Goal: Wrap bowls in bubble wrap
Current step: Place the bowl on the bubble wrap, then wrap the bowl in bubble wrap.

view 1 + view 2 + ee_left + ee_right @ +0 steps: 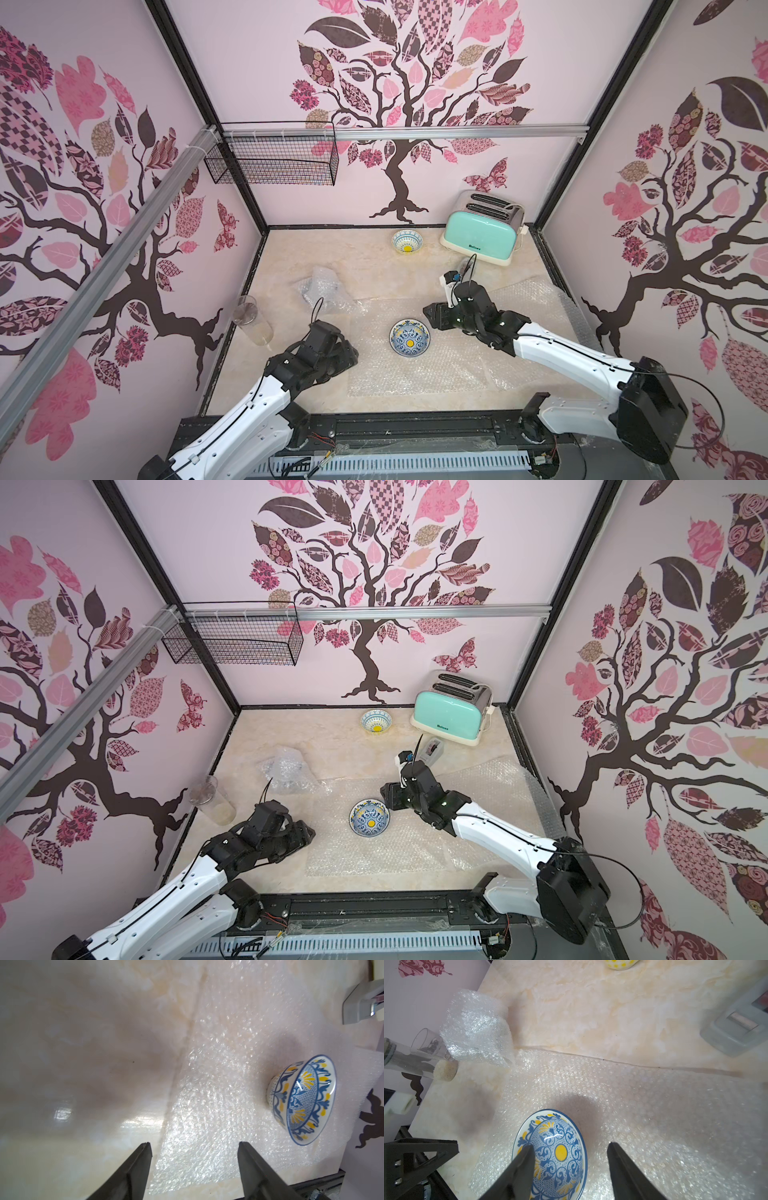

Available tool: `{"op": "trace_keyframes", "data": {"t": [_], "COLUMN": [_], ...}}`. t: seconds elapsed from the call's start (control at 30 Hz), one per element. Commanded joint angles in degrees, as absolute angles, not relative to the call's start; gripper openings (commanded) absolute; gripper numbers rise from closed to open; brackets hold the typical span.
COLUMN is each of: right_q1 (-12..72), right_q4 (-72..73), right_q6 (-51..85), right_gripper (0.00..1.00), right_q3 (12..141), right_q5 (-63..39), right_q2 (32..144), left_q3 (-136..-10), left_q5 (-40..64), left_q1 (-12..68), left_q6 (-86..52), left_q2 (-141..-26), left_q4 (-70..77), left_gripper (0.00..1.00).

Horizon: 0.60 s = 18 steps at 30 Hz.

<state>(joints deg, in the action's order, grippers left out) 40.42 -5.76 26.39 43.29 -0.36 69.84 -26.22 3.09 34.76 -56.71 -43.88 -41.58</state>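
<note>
Bowl (409, 343) with yellow centre sits upright on the flat bubble wrap sheet (419, 376), mid-table. Your right gripper (570, 1145) is right beside it, jaws spread wide, gripping nothing; contact with the rim, can't tell. Your left gripper (194, 1143) is spread too, empty, over the sheet's edge. Second bowl (407, 242) stands near the toaster (478, 237). Crumpled bundle (322, 289) of wrap lies near the glass (251, 320).

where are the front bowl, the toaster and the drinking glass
front bowl (409, 342), in a top view, on its yellow centre
toaster (480, 230), in a top view, on its mint side panel
drinking glass (252, 322), in a top view, on its clear wall
</note>
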Motion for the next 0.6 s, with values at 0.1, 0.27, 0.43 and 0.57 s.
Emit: {"op": "trace_keyframes", "data": {"t": [0.1,0.27,0.43,0.57], "right_q1": [40.55,40.57,40.58,40.58], "right_q4": [-4.7,-3.52,-3.39,-3.34], "right_q6": [25.13,25.31,25.49,25.48], "right_gripper": [0.62,0.63,0.63,0.63], "right_q3": [40.75,38.97,38.72,38.59], "right_q5": [2.33,2.38,2.33,2.54], "right_q2": [65.65,63.74,63.24,62.85], "left_q3": [-23.63,-18.71,-17.48,-18.13], "left_q5": [2.7,6.35,6.76,8.76], "left_q1": [39.54,40.49,40.56,40.61], "left_q6": [-61.86,-64.15,-63.76,-63.03], "left_q2": [-45.35,-44.97,-45.64,-49.63], "left_q4": [-43.03,-39.86,-37.28,-32.87], "left_gripper": [0.69,0.61,0.52,0.32]}}
